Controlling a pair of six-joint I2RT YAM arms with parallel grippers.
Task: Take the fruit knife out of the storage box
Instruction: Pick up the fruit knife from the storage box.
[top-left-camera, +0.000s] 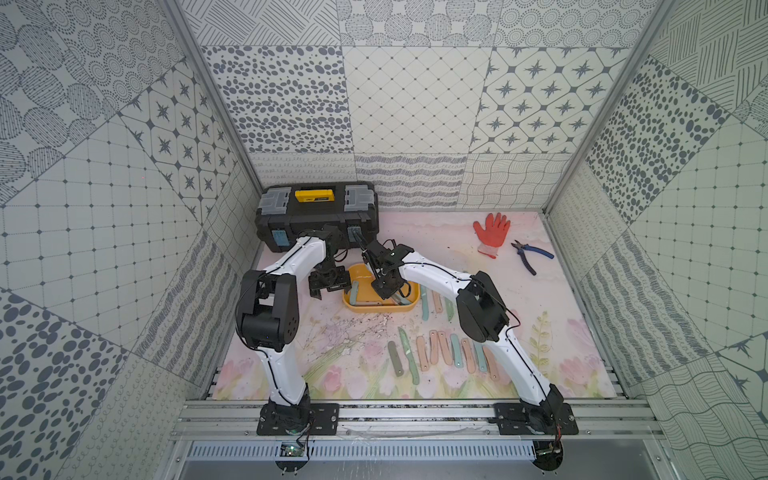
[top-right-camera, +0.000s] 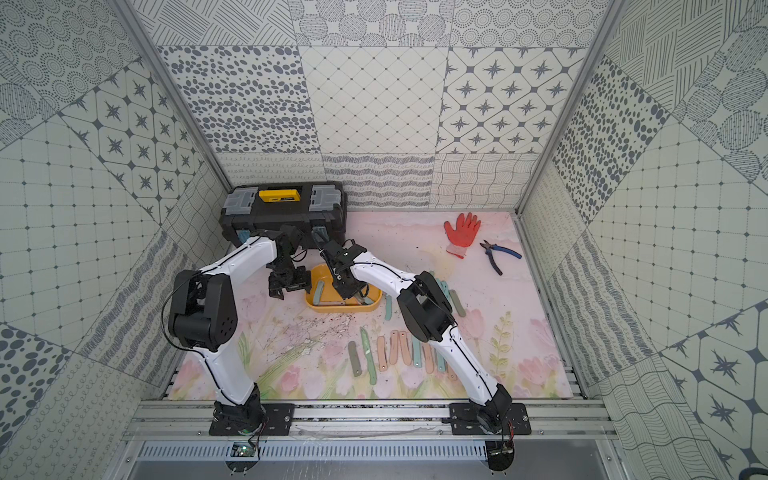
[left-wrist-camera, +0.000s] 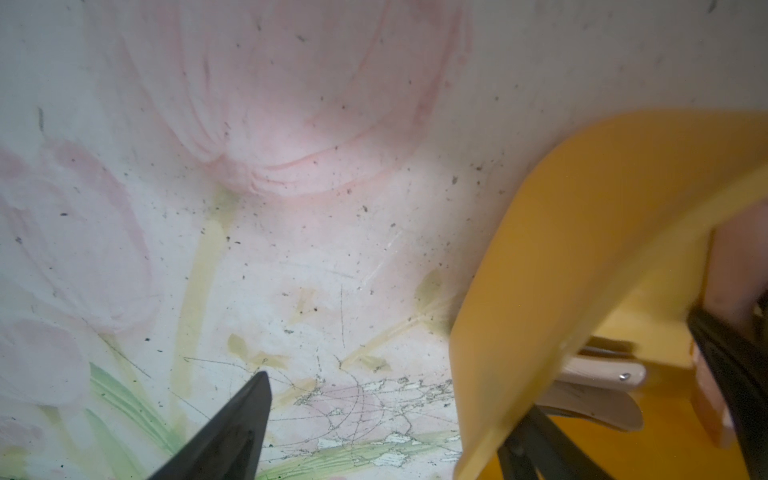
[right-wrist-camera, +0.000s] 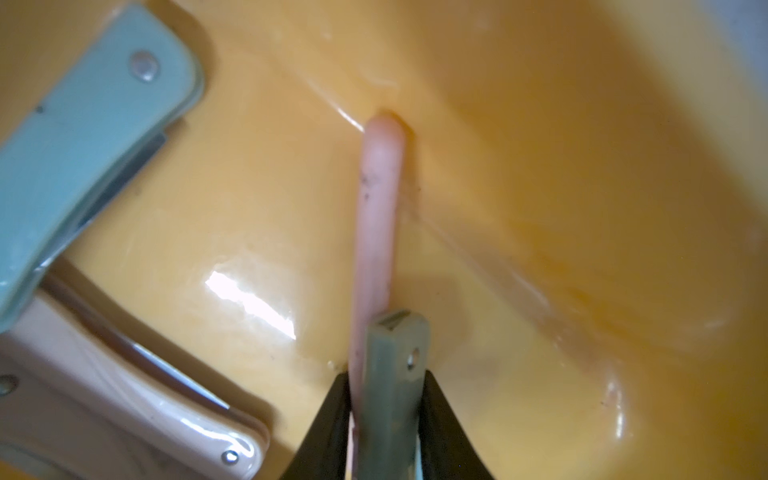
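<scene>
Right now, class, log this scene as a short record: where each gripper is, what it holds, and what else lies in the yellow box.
left gripper: open, straddling the storage box wall
right gripper: inside box, shut on pink fruit knife and grey-green fruit knife, both on edge
also in box: pale blue knife, cream knife
on mat: row of knives

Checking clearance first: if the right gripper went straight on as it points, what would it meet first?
Probably the storage box floor; the right gripper, jaws closed on two knives standing on edge, points into it. Depth unclear.
</scene>
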